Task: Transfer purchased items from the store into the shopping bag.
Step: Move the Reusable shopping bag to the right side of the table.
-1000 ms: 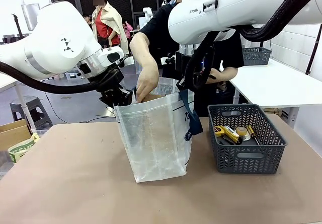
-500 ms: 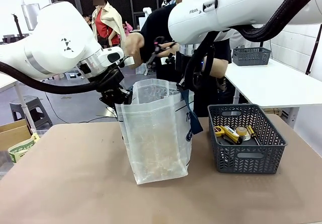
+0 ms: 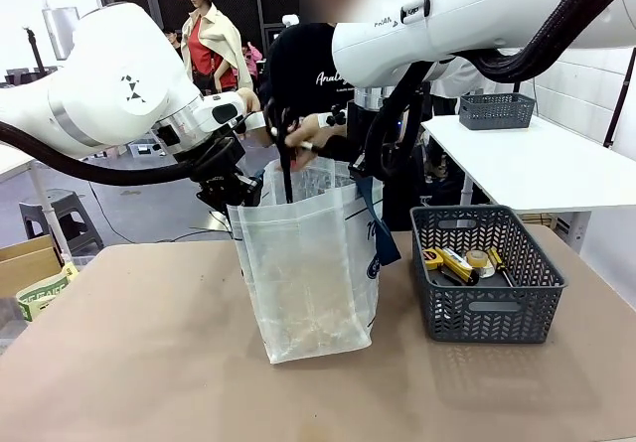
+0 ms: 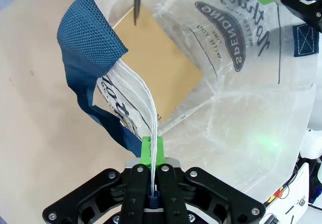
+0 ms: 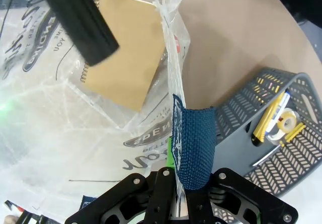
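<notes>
shopping bag (image 3: pixel 308 283) — translucent white, navy-handled, rim pinched tight in left gripper (image 4: pixel 152 147) and right gripper (image 5: pixel 173 166)

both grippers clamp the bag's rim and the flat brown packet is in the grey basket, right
No. The left gripper and right gripper do clamp the shopping bag at its rim, but the flat brown packet lies inside the bag; the left wrist view shows it.

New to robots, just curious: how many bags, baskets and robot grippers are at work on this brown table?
shopping bag: 1
basket on this table: 1
left gripper and right gripper, both shut on the bag's rim: 2
Total: 4
</notes>
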{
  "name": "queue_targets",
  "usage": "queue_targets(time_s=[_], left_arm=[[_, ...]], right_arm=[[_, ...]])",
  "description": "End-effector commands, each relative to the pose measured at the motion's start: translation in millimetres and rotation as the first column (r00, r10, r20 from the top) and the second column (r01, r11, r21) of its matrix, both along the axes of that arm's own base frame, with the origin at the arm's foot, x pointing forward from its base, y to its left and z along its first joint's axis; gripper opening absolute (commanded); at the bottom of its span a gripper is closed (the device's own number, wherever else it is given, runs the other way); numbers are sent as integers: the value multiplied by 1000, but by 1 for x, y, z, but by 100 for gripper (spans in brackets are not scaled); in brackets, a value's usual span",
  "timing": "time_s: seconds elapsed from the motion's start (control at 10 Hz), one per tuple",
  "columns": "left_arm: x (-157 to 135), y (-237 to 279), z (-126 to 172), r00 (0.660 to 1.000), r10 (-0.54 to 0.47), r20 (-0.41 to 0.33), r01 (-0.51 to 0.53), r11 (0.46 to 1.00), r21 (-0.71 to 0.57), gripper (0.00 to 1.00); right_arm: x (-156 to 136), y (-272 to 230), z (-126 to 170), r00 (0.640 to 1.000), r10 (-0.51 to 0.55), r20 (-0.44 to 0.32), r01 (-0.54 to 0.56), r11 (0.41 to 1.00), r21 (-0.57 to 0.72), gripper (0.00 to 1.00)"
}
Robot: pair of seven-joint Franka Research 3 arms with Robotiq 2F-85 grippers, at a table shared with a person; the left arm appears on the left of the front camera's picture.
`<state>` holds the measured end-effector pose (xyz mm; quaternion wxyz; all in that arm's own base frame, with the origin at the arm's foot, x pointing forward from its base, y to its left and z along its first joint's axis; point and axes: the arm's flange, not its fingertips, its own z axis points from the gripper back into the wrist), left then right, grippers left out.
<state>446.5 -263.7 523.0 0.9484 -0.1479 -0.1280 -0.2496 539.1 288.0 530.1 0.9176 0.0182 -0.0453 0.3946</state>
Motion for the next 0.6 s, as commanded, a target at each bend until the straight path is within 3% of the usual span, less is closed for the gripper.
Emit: queue_targets(time_s=[0.0, 0.5], left_arm=[[0, 0, 1, 1000, -3, 4, 3, 1000, 5, 0], [0, 0, 1, 1000, -3, 4, 3, 1000, 5, 0]], right_arm=[[0, -1, 0, 1000, -1, 0, 1, 1000, 0, 0], [0, -1, 0, 1000, -1, 0, 1, 1000, 0, 0]])
